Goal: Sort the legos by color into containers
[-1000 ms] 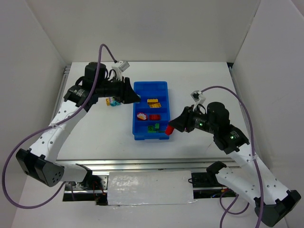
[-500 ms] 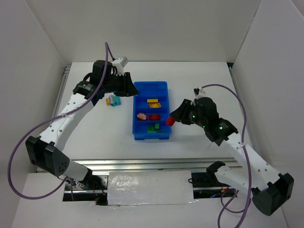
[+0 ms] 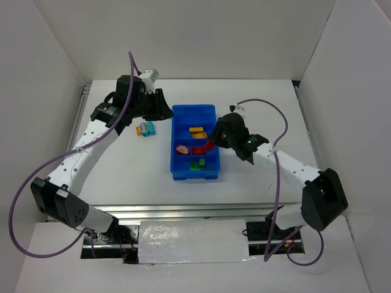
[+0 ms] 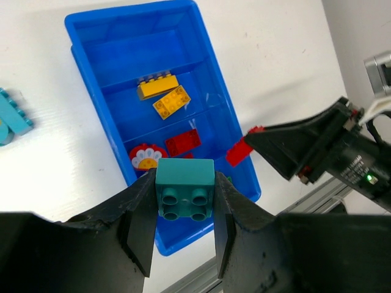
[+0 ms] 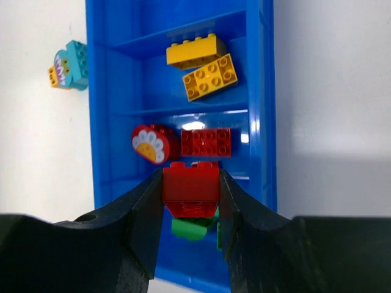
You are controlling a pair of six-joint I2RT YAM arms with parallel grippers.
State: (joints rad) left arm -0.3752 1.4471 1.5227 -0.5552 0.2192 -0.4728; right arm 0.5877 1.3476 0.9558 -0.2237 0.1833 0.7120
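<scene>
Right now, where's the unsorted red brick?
Top view, centre-right: the red brick is clamped in the right gripper over the blue tray, at its right rim beside the red compartment.

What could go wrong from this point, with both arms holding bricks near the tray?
1. The red brick in the right gripper hangs over the right end of the red compartment of the tray. Released here, it might land on the tray's rim.
2. The left gripper holds a teal brick close to the same tray, so the two grippers could bump there.
</scene>
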